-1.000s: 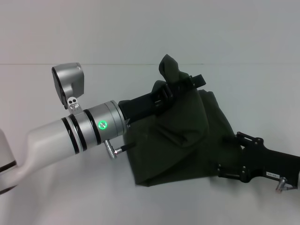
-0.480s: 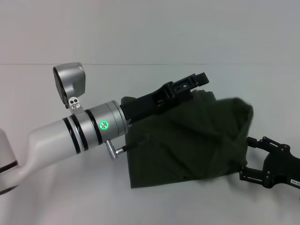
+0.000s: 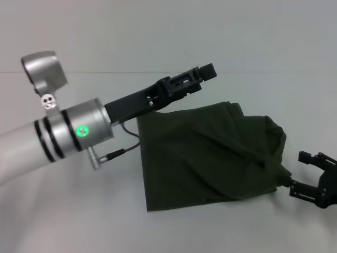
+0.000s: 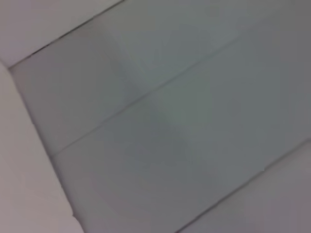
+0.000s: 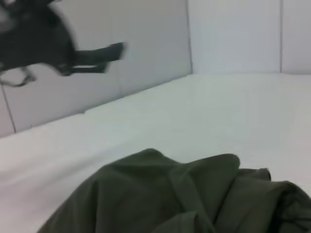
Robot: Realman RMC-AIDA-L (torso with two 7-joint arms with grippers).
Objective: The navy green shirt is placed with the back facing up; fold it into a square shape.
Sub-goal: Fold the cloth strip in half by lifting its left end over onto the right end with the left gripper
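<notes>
Two grippers flanked the navy green shirt [image 3: 210,153], centre frame: right gripper [image 3: 316,179] spread empty beside its bunched lower-right corner; left gripper [image 3: 202,74] above upper edge, grip indeterminate.

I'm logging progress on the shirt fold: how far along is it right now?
Done: the navy green shirt lies folded into a rough rectangle on the table. In hand: nothing; the left gripper hangs raised above its far edge, the right gripper sits just off its right edge. Left: that bunched right side needs flattening and squaring.
</notes>
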